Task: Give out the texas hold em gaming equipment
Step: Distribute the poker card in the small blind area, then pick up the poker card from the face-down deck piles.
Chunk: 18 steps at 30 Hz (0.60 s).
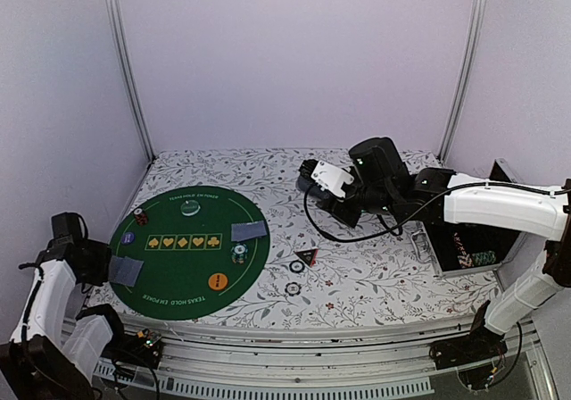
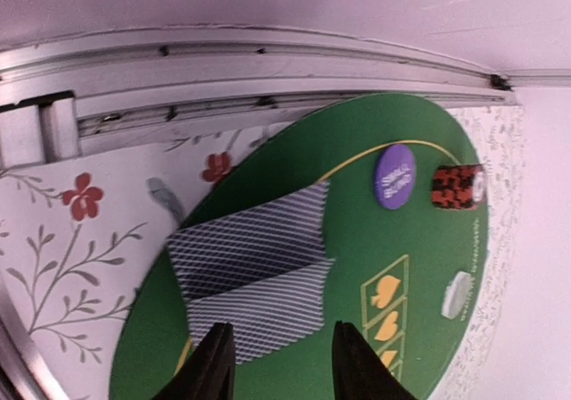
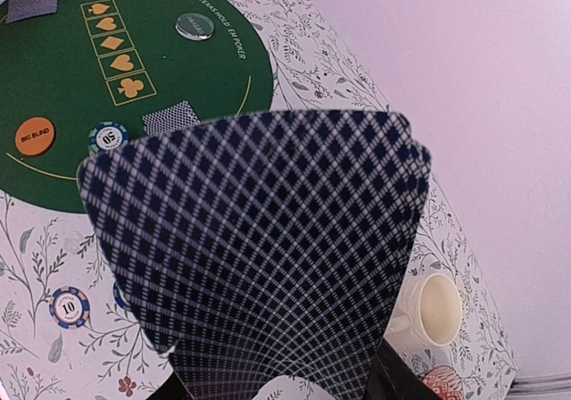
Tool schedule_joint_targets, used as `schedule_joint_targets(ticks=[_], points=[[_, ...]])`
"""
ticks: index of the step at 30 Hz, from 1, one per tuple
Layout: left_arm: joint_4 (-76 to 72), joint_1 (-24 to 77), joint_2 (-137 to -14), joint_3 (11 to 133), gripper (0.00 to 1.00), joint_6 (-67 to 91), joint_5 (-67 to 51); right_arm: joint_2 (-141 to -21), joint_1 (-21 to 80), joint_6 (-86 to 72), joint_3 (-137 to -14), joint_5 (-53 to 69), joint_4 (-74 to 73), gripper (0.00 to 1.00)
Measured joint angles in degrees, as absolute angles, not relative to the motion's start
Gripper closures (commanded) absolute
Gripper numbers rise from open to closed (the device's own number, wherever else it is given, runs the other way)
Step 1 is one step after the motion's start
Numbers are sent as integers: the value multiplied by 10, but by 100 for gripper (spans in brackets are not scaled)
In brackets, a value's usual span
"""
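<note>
My right gripper (image 1: 332,180) is shut on a fan of grey-blue-backed playing cards (image 3: 259,257), held above the table to the right of the green round mat (image 1: 183,302); the cards hide its fingers. My left gripper (image 2: 281,360) is open and empty just above two overlapping cards (image 2: 250,270) at the mat's left edge (image 1: 126,270). On the mat lie another card pair (image 1: 249,230), a striped chip (image 1: 239,254), the orange button (image 1: 218,281), the clear disc (image 1: 190,208), a purple disc (image 2: 394,176) and red chips (image 2: 457,187). The black-and-red triangular marker (image 1: 308,257) lies right of the mat.
Two loose chips (image 1: 293,288) lie on the floral cloth near the marker. An open case (image 1: 464,248) with chips stands at the right. A cream mug (image 3: 432,309) and a red-patterned dish (image 3: 446,384) sit under my right arm. A metal rail (image 2: 223,70) runs along the table's near edge.
</note>
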<state>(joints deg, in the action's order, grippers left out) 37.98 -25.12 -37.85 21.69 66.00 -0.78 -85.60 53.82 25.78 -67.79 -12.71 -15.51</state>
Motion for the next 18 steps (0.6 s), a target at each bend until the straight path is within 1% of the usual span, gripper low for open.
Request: schedule_joint_targets(ticks=[4, 8, 10, 12, 15, 18], points=[[339, -243, -383, 265, 62, 656, -30, -856, 538, 258, -678, -126, -159, 54], [301, -206, -412, 357, 62, 635, -43, -856, 538, 258, -689, -120, -172, 54], [279, -156, -435, 420, 62, 609, -35, -856, 538, 260, -704, -117, -181, 54], [258, -82, -463, 487, 61, 575, -25, -858, 538, 260, -727, -116, -191, 54], [230, 33, -514, 575, 56, 513, -13, -870, 541, 261, -761, -117, -194, 54], [204, 134, -582, 642, 49, 447, -36, -891, 548, 262, -790, -124, -198, 54]])
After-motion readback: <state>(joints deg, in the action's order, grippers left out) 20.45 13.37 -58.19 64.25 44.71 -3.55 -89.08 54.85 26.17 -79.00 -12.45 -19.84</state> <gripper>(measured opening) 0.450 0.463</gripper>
